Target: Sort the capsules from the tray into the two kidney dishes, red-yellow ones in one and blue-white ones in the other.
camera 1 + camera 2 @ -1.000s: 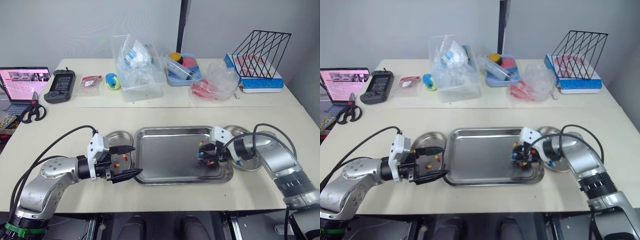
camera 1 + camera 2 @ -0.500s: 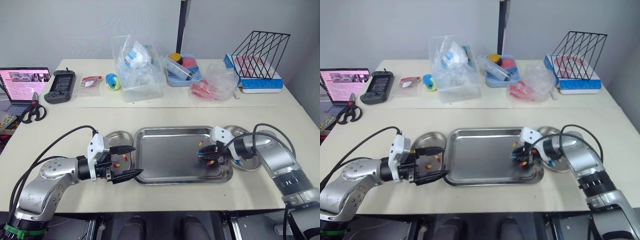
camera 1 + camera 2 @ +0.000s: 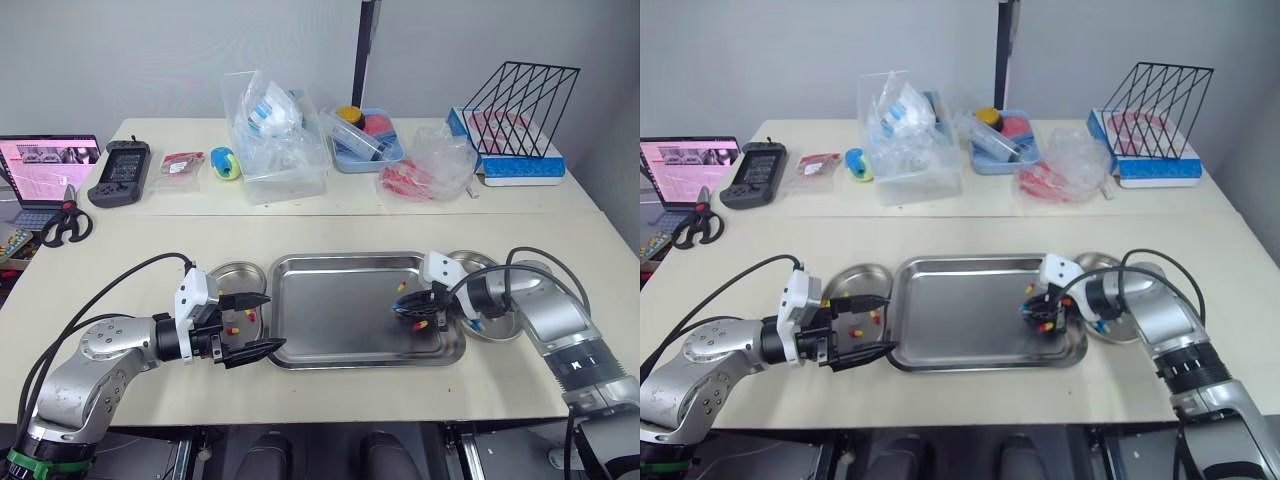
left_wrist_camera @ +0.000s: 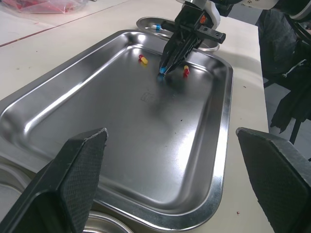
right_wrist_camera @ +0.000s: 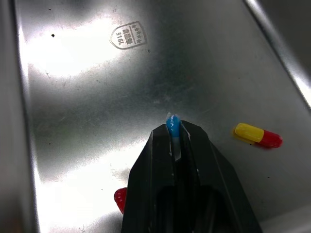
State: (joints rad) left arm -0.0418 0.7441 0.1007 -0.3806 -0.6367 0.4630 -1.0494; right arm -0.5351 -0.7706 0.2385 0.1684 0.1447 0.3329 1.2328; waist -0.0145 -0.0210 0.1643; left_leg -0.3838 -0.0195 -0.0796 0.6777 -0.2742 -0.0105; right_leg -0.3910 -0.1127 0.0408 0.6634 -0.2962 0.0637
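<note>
A steel tray (image 3: 330, 320) lies in front of me with a kidney dish at each end. My right gripper (image 3: 401, 309) is low over the tray's right part, shut on a blue-white capsule (image 5: 173, 127). Two red-yellow capsules lie loose beside it, one (image 5: 257, 135) on one side and another (image 5: 120, 198) half hidden by a finger. The left dish (image 3: 225, 272) holds a few red-yellow capsules (image 3: 250, 315). The right dish (image 4: 146, 20) holds blue-white capsules (image 4: 156, 26). My left gripper (image 3: 272, 321) hovers open at the tray's left edge, holding nothing.
Behind the tray stand a clear plastic box (image 3: 275, 130), a blue tub (image 3: 365, 140), plastic bags (image 3: 430, 165) and a black wire rack (image 3: 525, 100). At the far left are a laptop (image 3: 45, 165), scissors (image 3: 65, 222) and a handheld controller (image 3: 122, 170).
My right gripper has shifted slightly left over the tray's right part, with the blue-white capsule between its fingertips. The left arm has not moved.
</note>
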